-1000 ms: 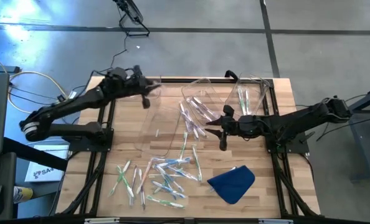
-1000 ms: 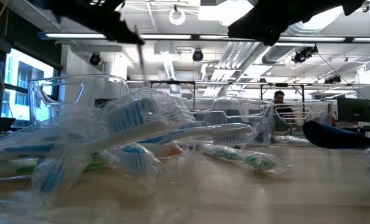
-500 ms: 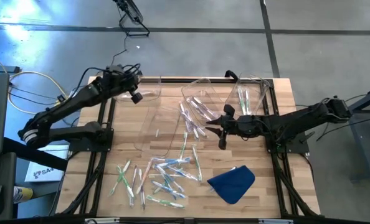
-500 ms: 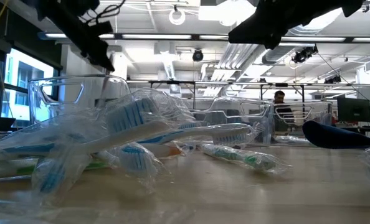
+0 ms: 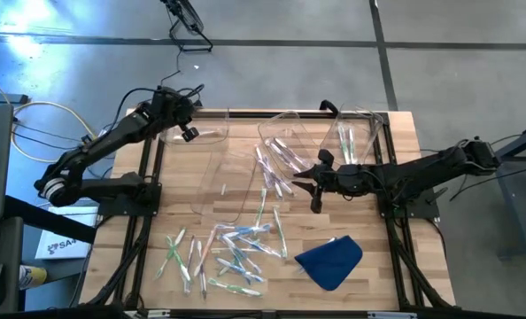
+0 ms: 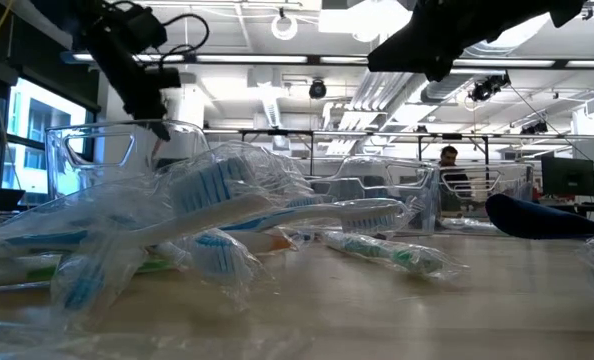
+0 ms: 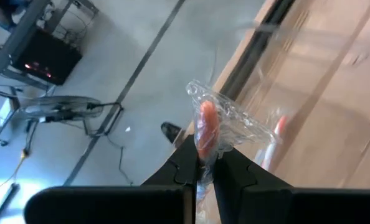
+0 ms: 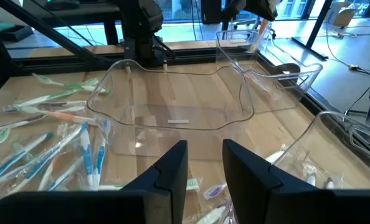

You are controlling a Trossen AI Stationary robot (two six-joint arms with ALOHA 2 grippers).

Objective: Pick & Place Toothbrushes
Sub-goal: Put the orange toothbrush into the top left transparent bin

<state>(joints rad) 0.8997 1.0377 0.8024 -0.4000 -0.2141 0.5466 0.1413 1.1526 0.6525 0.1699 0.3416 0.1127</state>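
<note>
Fingers of our left hand pinch a wrapped orange toothbrush over the counter's far left corner, above a clear bin. Our right hand hovers spread beside another bin; loose toothbrushes lie near a blue cloth.

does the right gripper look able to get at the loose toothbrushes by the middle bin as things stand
Probably yes. The right gripper hangs open and empty right beside the toothbrushes strewn next to the middle bin, with nothing between them. The left gripper is far off at the table's back left.
</note>
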